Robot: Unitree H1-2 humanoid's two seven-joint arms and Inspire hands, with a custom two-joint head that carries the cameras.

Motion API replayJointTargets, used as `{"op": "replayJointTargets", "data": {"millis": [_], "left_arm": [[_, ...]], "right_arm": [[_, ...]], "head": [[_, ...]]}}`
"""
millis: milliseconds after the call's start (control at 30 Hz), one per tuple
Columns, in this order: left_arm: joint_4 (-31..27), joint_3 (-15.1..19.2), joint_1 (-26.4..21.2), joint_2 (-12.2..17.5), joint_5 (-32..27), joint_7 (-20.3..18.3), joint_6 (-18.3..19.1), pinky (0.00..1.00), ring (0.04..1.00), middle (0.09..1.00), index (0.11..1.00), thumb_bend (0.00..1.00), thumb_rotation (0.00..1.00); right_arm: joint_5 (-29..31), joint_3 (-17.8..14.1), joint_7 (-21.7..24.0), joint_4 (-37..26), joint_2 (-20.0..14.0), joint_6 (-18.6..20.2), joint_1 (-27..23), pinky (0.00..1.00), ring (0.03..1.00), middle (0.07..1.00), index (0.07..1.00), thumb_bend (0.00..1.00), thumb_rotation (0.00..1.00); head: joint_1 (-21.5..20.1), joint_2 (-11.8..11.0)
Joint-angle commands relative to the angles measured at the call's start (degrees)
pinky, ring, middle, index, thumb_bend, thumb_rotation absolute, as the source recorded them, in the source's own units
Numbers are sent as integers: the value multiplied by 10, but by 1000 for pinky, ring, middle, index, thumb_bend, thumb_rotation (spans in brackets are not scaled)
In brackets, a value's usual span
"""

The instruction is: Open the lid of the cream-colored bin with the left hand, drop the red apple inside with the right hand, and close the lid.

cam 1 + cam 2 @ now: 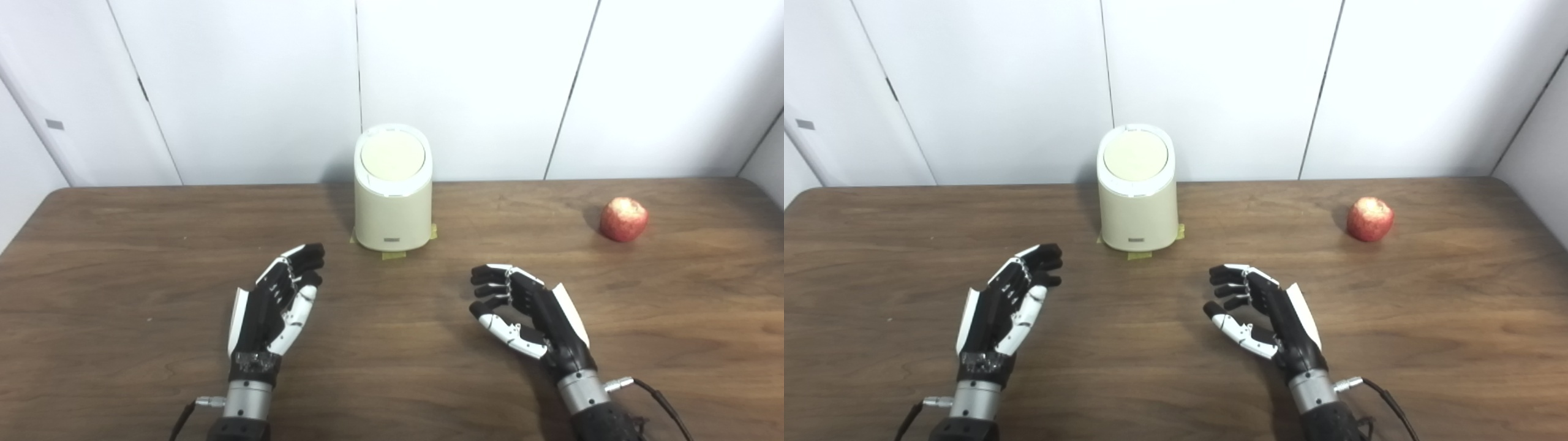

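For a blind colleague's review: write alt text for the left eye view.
Two half-open robot hands, left hand and right hand, hover over a brown wooden table. A cream-colored bin with its lid closed stands at the far middle, and a red apple lies to the right.

Free room and obstacles. Your left hand (274, 306) and right hand (530, 310) hover low over the near table (122, 257), fingers half-curled, holding nothing, well apart from each other. Bare wood lies between them, giving you a straight lane forward to the bin (392, 196). The bin stands upright at the far middle, lid (392, 154) shut, close to the wall (478, 86) behind it; room there is tight. Tape (393, 253) marks its foot. The apple (623, 219) sits far right, well apart from the bin; nothing stands between it and your right hand. The wood left of the bin is bare.
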Motion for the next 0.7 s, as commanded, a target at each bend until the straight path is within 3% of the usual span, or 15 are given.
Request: {"op": "replayJointTargets", "data": {"millis": [0, 100, 333, 433, 533, 667], "left_arm": [[-30, 3, -11, 14, 8, -1, 6, 805, 838, 838, 824, 629, 826], [-57, 5, -39, 18, 39, 2, 46, 826, 861, 858, 853, 679, 842], [-107, 1, -134, 37, 87, -5, 169, 914, 946, 937, 932, 666, 871], [-99, -2, -198, 38, 94, -7, 215, 930, 958, 953, 948, 667, 858], [-77, -12, -251, 48, 116, -7, 236, 915, 960, 960, 954, 669, 837], [-54, -33, -318, 61, 155, -24, 312, 913, 981, 994, 990, 703, 757]], "right_arm": [[-9, 3, -10, 5, 2, -24, -6, 562, 653, 685, 674, 252, 349], [-16, 6, -10, 11, -2, -36, -8, 556, 652, 685, 674, 246, 348], [-10, 3, -9, 14, 3, -30, -12, 558, 652, 683, 671, 260, 372], [-12, 3, -10, 16, 2, -32, -14, 553, 648, 681, 670, 253, 351], [-18, 4, -14, 22, 0, -39, -18, 546, 644, 680, 670, 246, 344], [-17, 6, -14, 27, -1, -41, -21, 556, 645, 679, 674, 240, 335]], "head": [[1, 0], [4, -1], [4, -2], [6, -2], [8, -5], [9, -7]]}}
